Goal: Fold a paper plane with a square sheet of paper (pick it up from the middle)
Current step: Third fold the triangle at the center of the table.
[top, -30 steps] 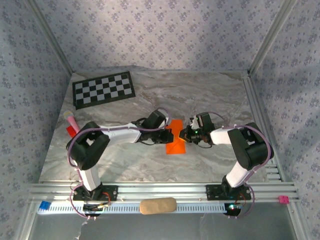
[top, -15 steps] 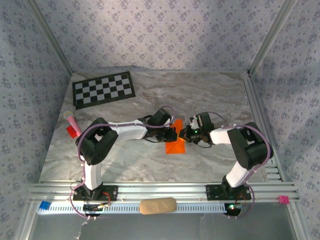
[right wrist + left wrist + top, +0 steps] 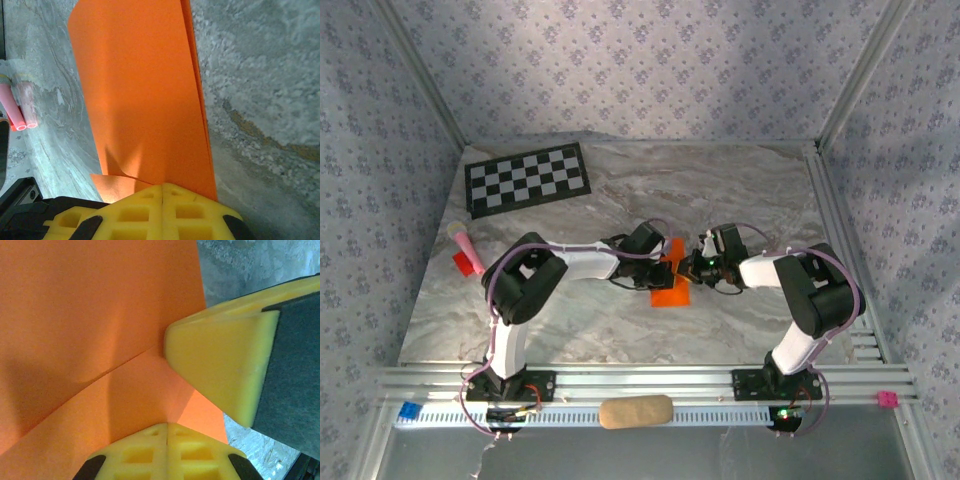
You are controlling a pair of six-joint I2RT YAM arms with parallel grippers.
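— What sort of place is this, would you say?

— A robotics lab, a boxed-in test cell. Look at the checkerboard sheet lying flat on the marble-look worktop: a printed black-and-white grid, hardly home decor.

— But those flowery walls?

— Patterned panels, standing behind and on both sides of the checkerboard sheet, framed by bare aluminium posts.

— Anything else?

— Well in front of the checkerboard sheet, a slotted aluminium rail has two robot arms bolted to it, the left arm and the right arm, with cables looping along them.
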